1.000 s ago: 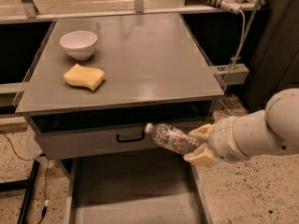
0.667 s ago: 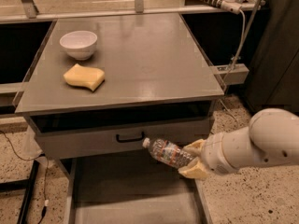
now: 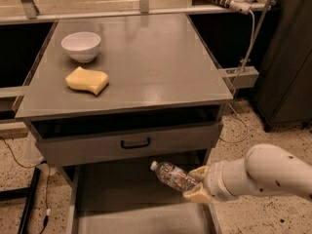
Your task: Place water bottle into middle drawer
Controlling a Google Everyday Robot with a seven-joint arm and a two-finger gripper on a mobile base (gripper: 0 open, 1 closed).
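Note:
The water bottle (image 3: 171,175) is a small clear ribbed bottle with a white cap. It is held tilted, cap up and to the left, over the open middle drawer (image 3: 112,194), whose flat grey floor shows below the cabinet. My gripper (image 3: 196,185) comes in from the right on a white arm and is shut on the bottle's base end. The bottle hangs above the drawer's right part, not touching the floor.
Above the open drawer is a grey drawer front with a black handle (image 3: 135,144). On the grey cabinet top (image 3: 161,62) sit a white bowl (image 3: 81,46) and a yellow sponge (image 3: 87,80). A dark cabinet (image 3: 287,57) stands to the right. Cables lie on the speckled floor at left.
My gripper has carried the bottle down and to the left, from beside the handled drawer front to over the open drawer.

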